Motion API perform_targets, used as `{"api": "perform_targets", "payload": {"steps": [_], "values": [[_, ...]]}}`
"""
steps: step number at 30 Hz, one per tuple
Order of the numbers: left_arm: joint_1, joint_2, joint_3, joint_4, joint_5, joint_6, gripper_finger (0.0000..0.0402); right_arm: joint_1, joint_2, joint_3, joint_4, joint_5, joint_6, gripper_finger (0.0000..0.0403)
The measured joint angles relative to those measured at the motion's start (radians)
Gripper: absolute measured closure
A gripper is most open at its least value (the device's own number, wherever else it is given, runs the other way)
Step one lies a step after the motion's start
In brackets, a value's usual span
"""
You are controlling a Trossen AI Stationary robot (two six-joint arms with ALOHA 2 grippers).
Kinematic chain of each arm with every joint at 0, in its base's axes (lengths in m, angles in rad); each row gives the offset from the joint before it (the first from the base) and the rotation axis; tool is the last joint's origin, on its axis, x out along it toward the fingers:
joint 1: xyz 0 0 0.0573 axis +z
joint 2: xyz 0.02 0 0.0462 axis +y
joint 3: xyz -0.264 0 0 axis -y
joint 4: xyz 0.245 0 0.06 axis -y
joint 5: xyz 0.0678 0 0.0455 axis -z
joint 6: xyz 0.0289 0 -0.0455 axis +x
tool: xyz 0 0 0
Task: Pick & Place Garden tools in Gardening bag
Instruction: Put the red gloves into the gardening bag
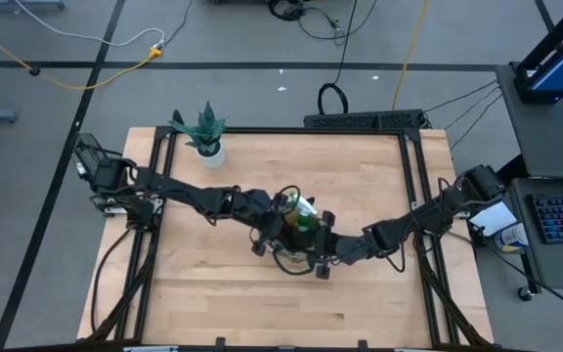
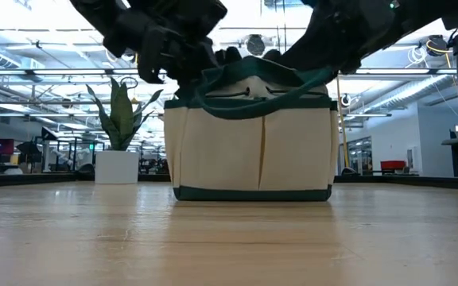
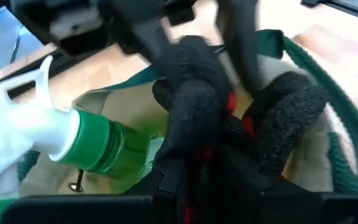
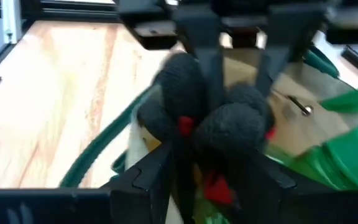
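The beige gardening bag with green trim (image 2: 253, 135) stands upright at the table's middle and also shows in the high view (image 1: 283, 256). A green spray bottle with a white nozzle (image 3: 92, 143) sticks up out of its mouth. My left gripper (image 3: 235, 93) and my right gripper (image 4: 207, 106) meet tip to tip just above the bag's mouth. Both are part open on a black and red garden glove. The dark padded fingers are part of it. The other tools are hidden or out of view. My left gripper pinches the black and red glove (image 3: 232, 102) between its two fingers, slanting down from the table's left. The item is over the bag's mouth; its bulky black fingers show plainly. My right gripper pinches the same black and red glove (image 4: 185, 124) between its fingers, slanting down from the table's right. Which part it has is hidden by the crowded glove fingers.
A spiky green plant in a white pot (image 1: 205, 135) stands at the table's far left, clear of the arms. The bag's green loop handles (image 4: 98, 155) hang beside the grippers. Bare wood lies all around the bag.
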Motion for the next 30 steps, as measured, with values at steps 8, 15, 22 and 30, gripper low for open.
{"api": "perform_targets", "payload": {"steps": [8, 15, 22, 30], "values": [[0.033, 0.006, 0.0, -0.025, 0.013, -0.053, 0.0316, 0.033, 0.0, 0.0, 0.122, -0.004, -0.113, 0.0259], [0.034, 0.005, -0.001, -0.048, 0.034, -0.101, 0.0316, 0.019, 0.0, 0.0, 0.258, 0.077, -0.237, 0.0262], [0.016, -0.032, -0.005, -0.002, 0.03, -0.12, 0.0316, -0.053, 0.0, 0.0, 0.074, 0.076, -0.086, 0.0273], [0.017, -0.15, -0.006, -0.112, -0.005, -0.159, 0.0316, -0.085, -0.002, 0.0, -0.063, -0.045, 0.005, 0.0286]]}}
